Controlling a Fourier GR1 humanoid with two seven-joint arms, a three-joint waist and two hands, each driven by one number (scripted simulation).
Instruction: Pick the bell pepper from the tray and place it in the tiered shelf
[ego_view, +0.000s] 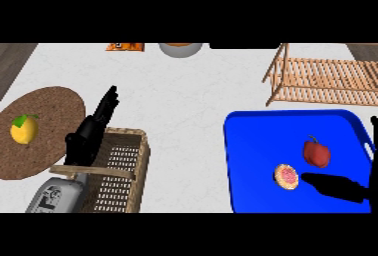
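2 hands hold nothing: left hand straight-fingered over basket; right hand uncurled near bell pepper on tray.

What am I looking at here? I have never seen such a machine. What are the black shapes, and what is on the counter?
This is one view from the robot's head, looking down at a counter. The black shapes are its hands. The left robot hand rests open above a wicker basket. The right robot hand is over the blue tray, near the red pepper and a round pastry, holding nothing. A lemon lies on a round mat. The wooden shelf stands behind the tray.
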